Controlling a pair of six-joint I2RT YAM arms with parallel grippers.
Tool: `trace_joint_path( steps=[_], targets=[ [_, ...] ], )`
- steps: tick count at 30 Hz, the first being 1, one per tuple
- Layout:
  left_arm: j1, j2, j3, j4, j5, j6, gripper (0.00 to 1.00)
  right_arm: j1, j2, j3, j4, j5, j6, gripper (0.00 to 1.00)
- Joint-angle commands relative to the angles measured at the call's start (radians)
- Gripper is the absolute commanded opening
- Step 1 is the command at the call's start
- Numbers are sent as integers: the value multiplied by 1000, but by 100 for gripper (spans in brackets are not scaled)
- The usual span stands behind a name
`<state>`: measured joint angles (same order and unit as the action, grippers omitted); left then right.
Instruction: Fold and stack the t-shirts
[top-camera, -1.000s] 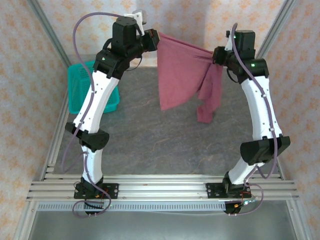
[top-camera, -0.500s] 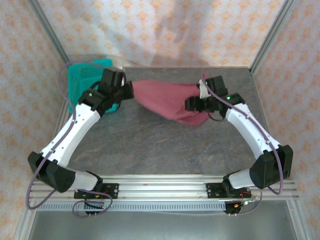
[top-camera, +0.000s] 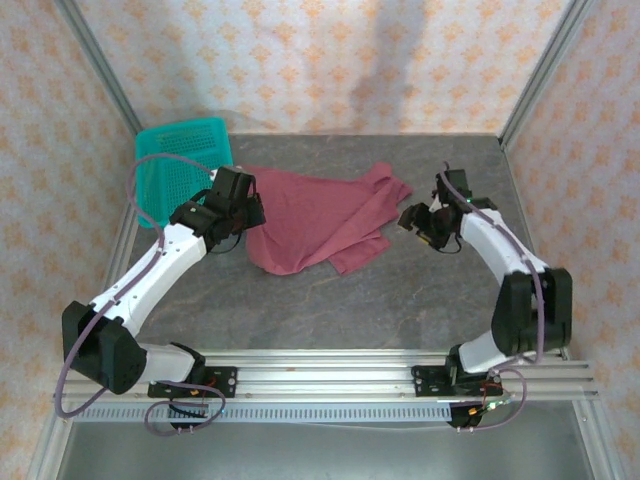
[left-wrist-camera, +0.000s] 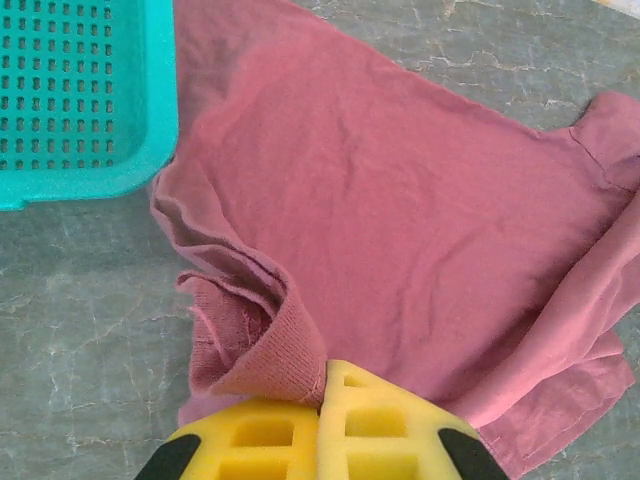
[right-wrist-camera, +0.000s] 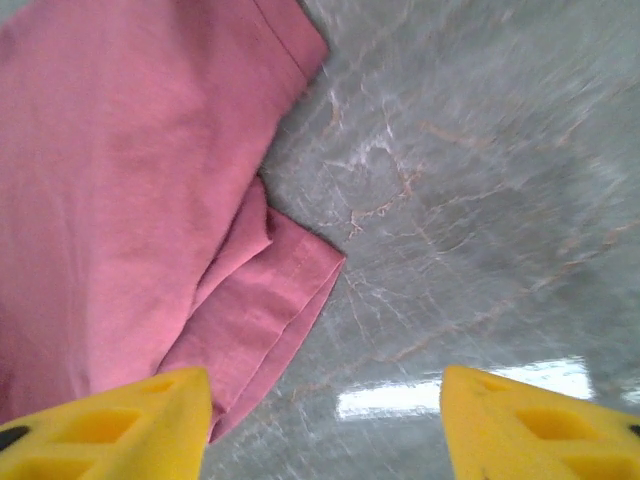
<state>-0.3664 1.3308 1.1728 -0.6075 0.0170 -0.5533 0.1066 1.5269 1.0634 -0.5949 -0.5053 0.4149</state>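
The maroon t-shirt (top-camera: 318, 212) lies spread and partly rumpled on the grey table, one sleeve pointing to the back right. My left gripper (top-camera: 251, 214) is raised at the shirt's left edge, shut on a ribbed fold of the fabric. In the left wrist view the yellow fingers (left-wrist-camera: 260, 440) press together on that fold, and the t-shirt (left-wrist-camera: 400, 200) stretches away beyond my left gripper (left-wrist-camera: 327, 372). My right gripper (top-camera: 413, 222) stands open just right of the shirt, holding nothing. In the right wrist view the right gripper (right-wrist-camera: 325, 385) frames bare table, with the t-shirt's (right-wrist-camera: 130, 200) hem at the left.
A teal mesh basket (top-camera: 170, 165) stands at the back left, its corner (left-wrist-camera: 90, 100) close beside the shirt's edge. Metal frame posts and patterned walls close in the table on three sides. Bare grey table (top-camera: 330, 300) lies in front of the shirt.
Both arms came down from high up, where the shirt hung between them. The shirt now lies on the table. The right gripper let go of it and drew away to the right.
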Motion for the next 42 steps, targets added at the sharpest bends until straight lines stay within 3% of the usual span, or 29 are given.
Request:
trace_joint_path(
  steps=[1,6,20,26,27,42],
  targets=[
    [4,-10,-11,31,-14,-19,0,34,59,-27,140,-90,118,58],
    [7,-30,-27,27,-19,-14,0,86,182,28,122,-46,138,48],
    [20,-96,-62,20,-14,-8,0,124,397,148,136,74,193,32],
    [25,-105,-58,16,-9,3,0,128,443,224,91,119,195,7],
    [26,-107,-58,14,-10,4,0,127,434,237,69,138,191,0],
    [99,-171,-9,-43,-53,11,0,-101,-98,246,-176,160,105,0]
  ],
)
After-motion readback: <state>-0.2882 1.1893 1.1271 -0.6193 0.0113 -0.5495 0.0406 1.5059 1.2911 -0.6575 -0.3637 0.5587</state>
